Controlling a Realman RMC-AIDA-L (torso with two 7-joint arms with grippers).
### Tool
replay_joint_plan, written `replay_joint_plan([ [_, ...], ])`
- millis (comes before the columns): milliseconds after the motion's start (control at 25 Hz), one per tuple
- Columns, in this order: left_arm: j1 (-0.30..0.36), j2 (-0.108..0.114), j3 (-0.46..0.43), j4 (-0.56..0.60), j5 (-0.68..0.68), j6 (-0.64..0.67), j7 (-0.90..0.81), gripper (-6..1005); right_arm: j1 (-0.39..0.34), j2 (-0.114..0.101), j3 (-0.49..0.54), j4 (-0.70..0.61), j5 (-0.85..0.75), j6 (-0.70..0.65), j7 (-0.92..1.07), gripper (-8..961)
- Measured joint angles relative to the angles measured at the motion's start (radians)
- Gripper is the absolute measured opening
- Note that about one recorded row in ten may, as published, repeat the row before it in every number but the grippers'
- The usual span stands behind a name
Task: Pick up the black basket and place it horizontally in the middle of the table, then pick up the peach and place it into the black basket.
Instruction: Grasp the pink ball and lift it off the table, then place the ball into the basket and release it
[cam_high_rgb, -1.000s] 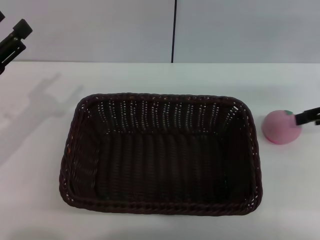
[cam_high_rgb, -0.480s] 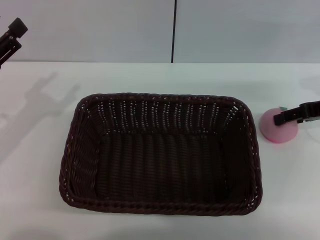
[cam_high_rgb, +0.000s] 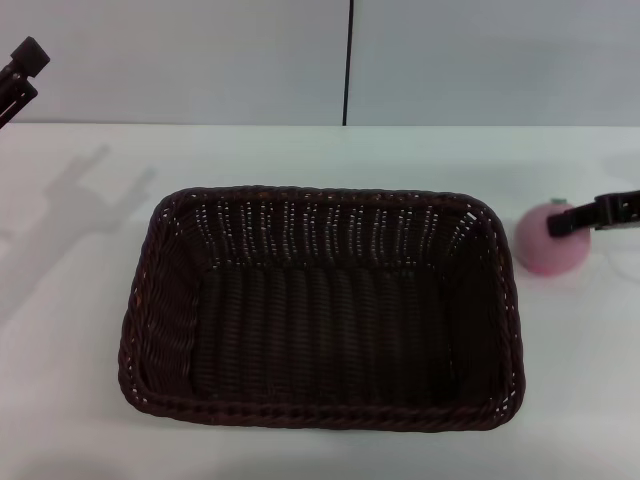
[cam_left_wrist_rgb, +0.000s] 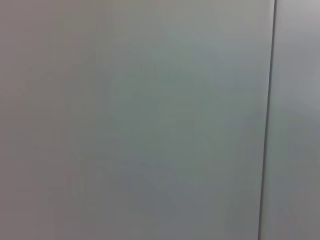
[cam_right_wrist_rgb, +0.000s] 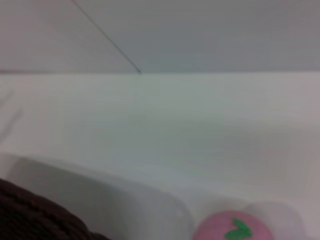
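Observation:
The black basket (cam_high_rgb: 320, 305) lies lengthwise across the middle of the white table (cam_high_rgb: 80, 300), open side up and empty. The pink peach (cam_high_rgb: 548, 245) with its green leaf is just beyond the basket's right end. My right gripper (cam_high_rgb: 560, 222) reaches in from the right edge, one dark finger (cam_high_rgb: 600, 211) lying across the peach's top, and appears shut on it. The right wrist view shows the peach (cam_right_wrist_rgb: 232, 229) close up and a corner of the basket (cam_right_wrist_rgb: 30, 215). My left gripper (cam_high_rgb: 20, 68) is raised at the far left edge, away from both.
A grey wall with a dark vertical seam (cam_high_rgb: 349, 60) stands behind the table. The left wrist view shows only that wall (cam_left_wrist_rgb: 150, 120). White tabletop lies around the basket on all sides.
My right gripper came in over the peach from the right. The peach has then shifted a little left and up with it. My left arm has barely moved.

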Motion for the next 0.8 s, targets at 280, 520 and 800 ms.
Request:
replay_joint_plan([
  [280,0.004,-0.001,-0.014,-0.006,-0.001,0.0,0.001,779,-0.06,-0.026,0.005,-0.118,0.168,-0.064,0.009,281],
  [520,0.008,-0.001,-0.025,-0.017,-0.001,0.0,0.01,779,-0.087,0.018,-0.017,-0.463,0.357,-0.263,0.062,228],
  [800,0.009,-0.002,-0.024,-0.03,-0.001,0.02,0.026,779,-0.035,0.047,-0.196,-0.483,0.483,-0.29,0.069,160],
])
